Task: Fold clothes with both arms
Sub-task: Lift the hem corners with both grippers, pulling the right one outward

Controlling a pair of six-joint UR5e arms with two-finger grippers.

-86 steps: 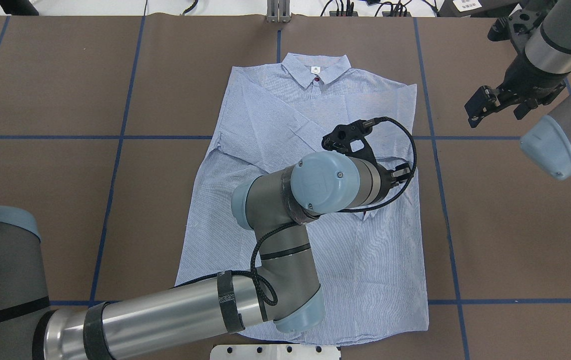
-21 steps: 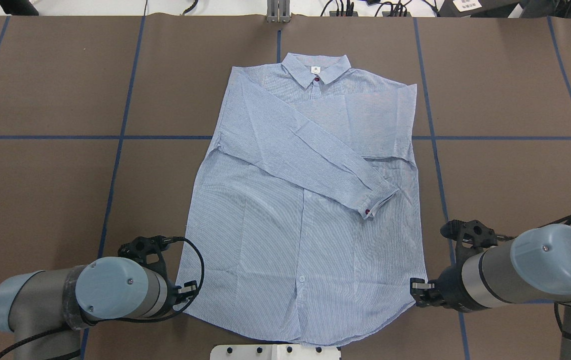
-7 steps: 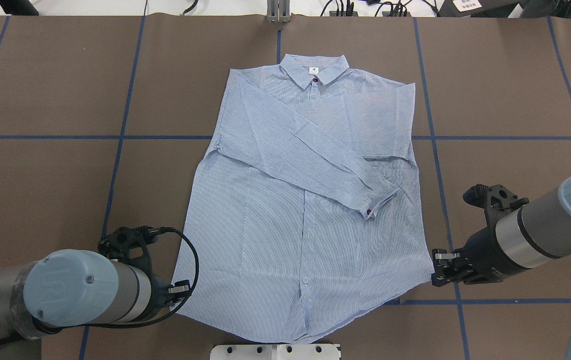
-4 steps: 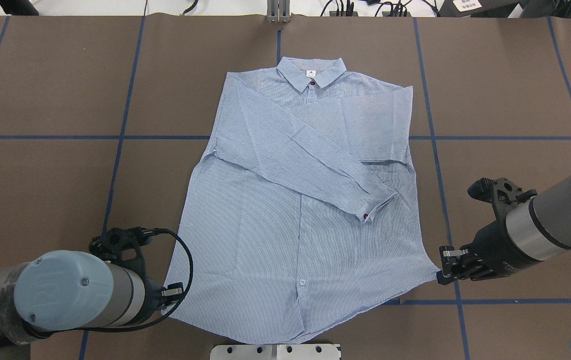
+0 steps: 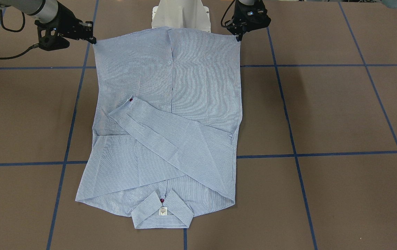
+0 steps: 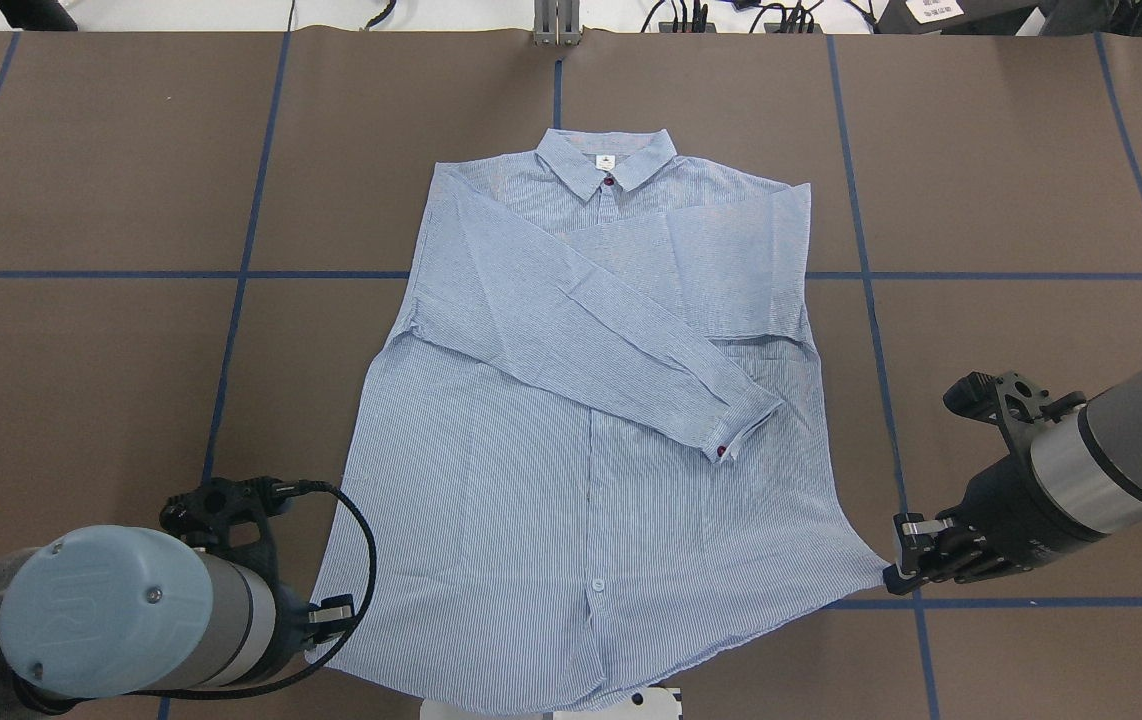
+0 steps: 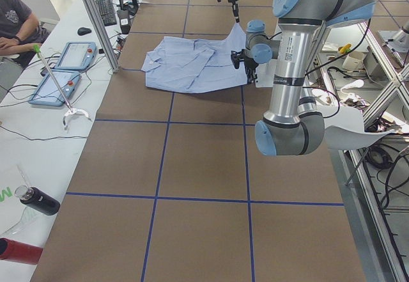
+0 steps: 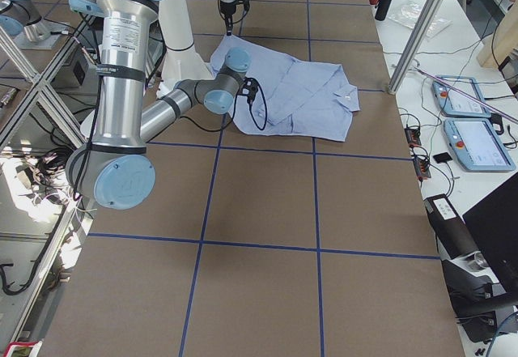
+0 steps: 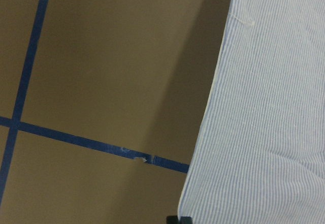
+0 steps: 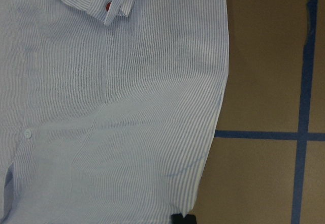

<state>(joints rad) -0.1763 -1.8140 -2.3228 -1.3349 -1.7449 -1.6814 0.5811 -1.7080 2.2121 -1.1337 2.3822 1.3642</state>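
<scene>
The striped shirt (image 6: pixel 531 480) has both hem corners pinched, by left gripper (image 6: pixel 328 622) and right gripper (image 6: pixel 899 574), near the robot-side edge. Blue-taped brown tabletop (image 6: pixel 81 380) spreads wide both sides.

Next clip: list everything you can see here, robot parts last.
shirt: one, light blue-and-white striped, mid-table, hem end lifted, sleeves folded across front, collar far from robot.
table: one, brown with blue tape grid, under shirt.
pedestal base: one, white, robot-side table edge.
teach pendants: two, grey-blue, side bench.
bottles: two, one black, one red, bench end.
operator: one, dark T-shirt, seated at bench.
left gripper: one, black, clamped on one hem corner.
right gripper: one, black, clamped on opposite hem corner.
</scene>
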